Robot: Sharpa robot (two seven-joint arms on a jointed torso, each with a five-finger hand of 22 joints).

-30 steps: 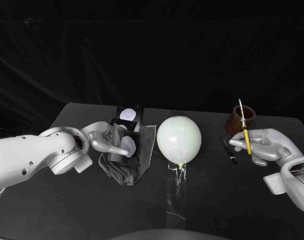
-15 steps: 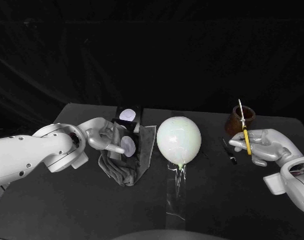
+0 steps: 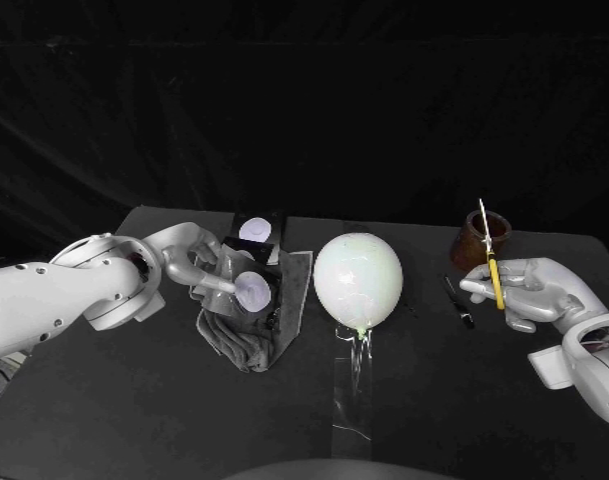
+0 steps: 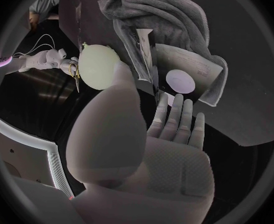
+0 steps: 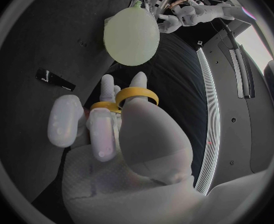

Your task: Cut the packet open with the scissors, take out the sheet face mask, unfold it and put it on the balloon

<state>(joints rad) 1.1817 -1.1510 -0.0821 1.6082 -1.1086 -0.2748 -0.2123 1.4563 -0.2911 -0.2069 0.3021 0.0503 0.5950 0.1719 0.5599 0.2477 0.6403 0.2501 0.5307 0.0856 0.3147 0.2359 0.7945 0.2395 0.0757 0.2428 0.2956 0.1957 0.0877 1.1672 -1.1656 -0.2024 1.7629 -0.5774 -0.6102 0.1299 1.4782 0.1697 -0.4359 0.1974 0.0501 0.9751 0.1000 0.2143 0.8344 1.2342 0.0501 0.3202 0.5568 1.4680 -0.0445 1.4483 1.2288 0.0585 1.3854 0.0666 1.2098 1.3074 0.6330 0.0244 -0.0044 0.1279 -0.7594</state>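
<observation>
The packet (image 3: 257, 230), dark with pale round marks, lies on a crumpled grey towel (image 3: 247, 345) on the bench (image 3: 131, 400), just beside the pale balloon (image 3: 358, 278). The left hand (image 3: 218, 275) is released, its fingers straight and reaching to the packet's edge. The right hand (image 3: 528, 290) grasps yellow-handled scissors (image 3: 493, 268) with the blades upright.
</observation>
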